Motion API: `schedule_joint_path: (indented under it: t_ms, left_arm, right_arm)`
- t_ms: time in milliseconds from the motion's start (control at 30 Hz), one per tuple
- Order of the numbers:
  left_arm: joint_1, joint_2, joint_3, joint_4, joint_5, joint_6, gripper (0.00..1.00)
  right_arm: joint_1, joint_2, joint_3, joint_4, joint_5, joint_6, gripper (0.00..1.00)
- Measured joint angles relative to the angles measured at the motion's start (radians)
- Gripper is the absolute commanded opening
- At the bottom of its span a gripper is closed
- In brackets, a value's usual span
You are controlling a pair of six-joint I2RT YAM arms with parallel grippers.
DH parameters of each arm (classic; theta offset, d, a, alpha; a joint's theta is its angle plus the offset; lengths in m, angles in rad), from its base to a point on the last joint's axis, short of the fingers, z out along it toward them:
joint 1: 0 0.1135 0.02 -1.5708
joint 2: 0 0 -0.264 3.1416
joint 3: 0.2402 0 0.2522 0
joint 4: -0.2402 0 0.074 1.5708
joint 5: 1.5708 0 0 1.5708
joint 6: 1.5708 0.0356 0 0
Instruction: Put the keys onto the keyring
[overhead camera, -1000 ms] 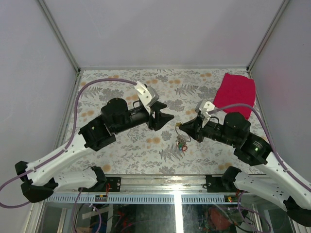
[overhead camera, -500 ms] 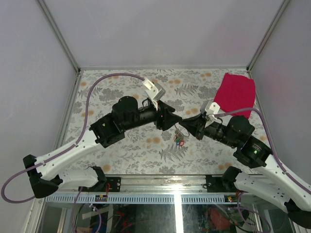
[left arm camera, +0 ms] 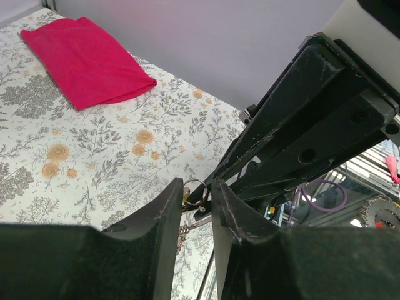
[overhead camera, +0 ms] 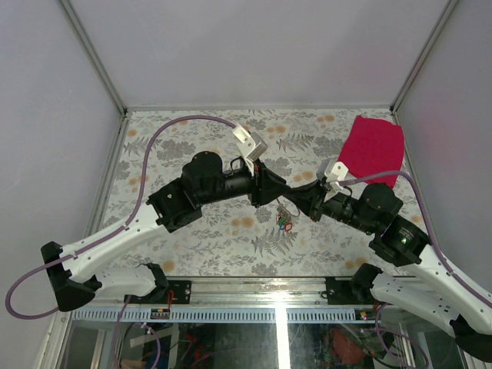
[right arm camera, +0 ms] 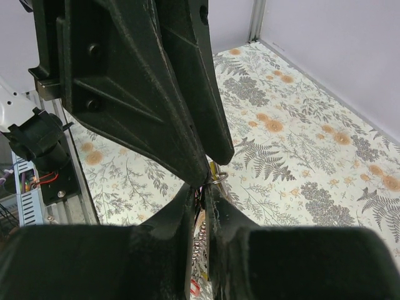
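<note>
My right gripper (overhead camera: 295, 198) is shut on the keyring (left arm camera: 194, 180), a thin silver loop sticking out past its fingertips (right arm camera: 220, 181). Several keys (overhead camera: 286, 221) with coloured heads dangle below it on a short beaded chain (right arm camera: 200, 240), a red key (right arm camera: 195, 287) lowest. My left gripper (overhead camera: 270, 194) meets it tip to tip. In the left wrist view its jaws (left arm camera: 197, 182) stand narrowly apart on either side of the ring, with a sliver of gap on the right. The right gripper's closed tip (left arm camera: 205, 199) shows just behind the ring.
A red cloth (overhead camera: 373, 150) lies flat at the back right of the flowered table (overhead camera: 192, 231), also in the left wrist view (left arm camera: 84, 59). Metal frame posts and pale walls bound the table. Both arms meet above its middle.
The left arm has swung right until its fingertips flank the ring, and its jaws have narrowed. The right gripper rose slightly, still holding the ring and keys.
</note>
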Motion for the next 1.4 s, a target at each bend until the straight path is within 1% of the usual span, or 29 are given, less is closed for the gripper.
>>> schedule_joint_path:
  t_ms: [67,167,200,300,333,433,467,500,567,600,667,733,933,1067,1233,1400]
  left_arm:
    - [0.0,0.0,0.0,0.002,0.01,-0.005,0.17]
    - [0.0,0.0,0.0,0.008,0.026,-0.01,0.02]
    - [0.0,0.0,0.0,0.011,0.029,-0.011,0.0]
    - [0.002,0.0,0.0,0.017,0.043,-0.014,0.0]
    - [0.002,0.0,0.0,0.019,0.047,-0.014,0.0]
    - [0.002,0.0,0.0,0.027,0.053,-0.016,0.0]
    - [0.002,0.0,-0.001,0.03,0.055,-0.016,0.0]
    - [0.002,0.0,0.0,0.032,0.055,-0.017,0.0]
    - [0.002,0.0,0.0,0.034,0.055,-0.017,0.0]
    - [0.002,0.0,0.0,0.035,0.054,-0.018,0.0]
    - [0.002,-0.001,-0.001,0.035,0.047,-0.021,0.0]
    - [0.002,-0.003,-0.004,0.034,0.034,-0.023,0.0]
    - [0.002,-0.006,-0.006,0.031,-0.015,-0.024,0.0]
    - [0.002,-0.01,-0.012,0.032,-0.057,-0.028,0.0]
    - [0.002,-0.016,-0.023,0.032,-0.11,-0.032,0.0]
    - [0.002,-0.021,-0.033,0.032,-0.139,-0.034,0.0]
  right_arm:
    - [0.0,-0.001,0.0,0.0,0.001,0.0,0.0]
    - [0.0,-0.002,0.0,0.0,0.014,0.0,0.0]
    - [0.0,-0.003,0.0,0.0,0.017,0.0,0.0]
    - [0.0,-0.007,0.0,0.002,0.019,0.0,0.01]
    - [0.0,-0.009,0.0,0.002,0.019,0.0,0.03]
    - [0.0,-0.014,0.0,0.002,0.019,0.0,0.05]
    - [0.0,-0.015,0.0,0.002,0.019,0.0,0.07]
    - [0.0,-0.017,0.0,0.003,0.019,0.0,0.12]
    - [0.0,-0.019,0.0,0.003,0.019,0.0,0.27]
    - [0.0,-0.021,0.0,0.003,0.019,0.001,0.32]
    - [0.0,-0.025,0.0,0.003,0.024,0.003,0.39]
    - [0.0,-0.037,0.0,0.003,0.034,0.003,0.42]
    - [0.0,-0.091,-0.019,-0.001,0.05,0.003,0.47]
    - [0.0,-0.097,-0.027,-0.003,0.051,0.008,0.48]
    - [0.0,-0.084,-0.04,-0.009,0.045,0.028,0.48]
    - [0.0,-0.058,-0.05,-0.011,0.043,0.039,0.45]
